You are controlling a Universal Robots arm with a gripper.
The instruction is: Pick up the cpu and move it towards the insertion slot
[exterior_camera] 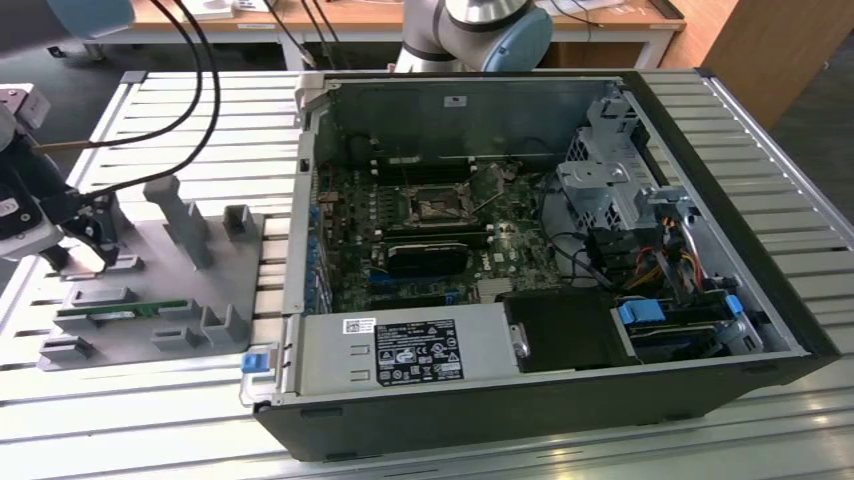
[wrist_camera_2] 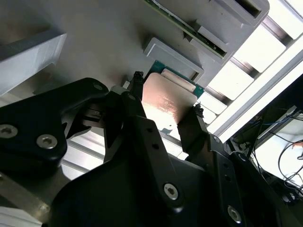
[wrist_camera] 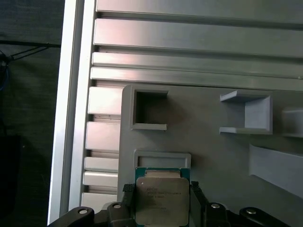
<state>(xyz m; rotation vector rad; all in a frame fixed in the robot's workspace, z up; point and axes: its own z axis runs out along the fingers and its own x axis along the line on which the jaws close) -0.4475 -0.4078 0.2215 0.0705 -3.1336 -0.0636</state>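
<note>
The cpu (wrist_camera: 161, 204), a flat square chip with a silvery top and green rim, sits between my gripper's (wrist_camera: 161, 188) two black fingers in both wrist views. The fingers press on its opposite edges, so the gripper (wrist_camera_2: 166, 94) is shut on the cpu (wrist_camera_2: 163, 108). It sits just over a shallow rectangular recess of the grey tray (wrist_camera: 203, 156). In the exterior view my gripper (exterior_camera: 83, 255) hangs low over the tray (exterior_camera: 180, 290) at that view's far left. The insertion slot (exterior_camera: 434, 207), a shiny-framed socket, lies on the motherboard inside the open computer case, near the exterior view's middle.
A green memory stick (exterior_camera: 120, 313) lies in the tray near the gripper. Upright grey posts (exterior_camera: 187, 228) rise from the tray. The case wall (exterior_camera: 304, 200) stands between tray and motherboard. Cables (exterior_camera: 200, 90) hang above the slatted table (exterior_camera: 200, 120). A drive cage (exterior_camera: 607, 185) fills the case's right.
</note>
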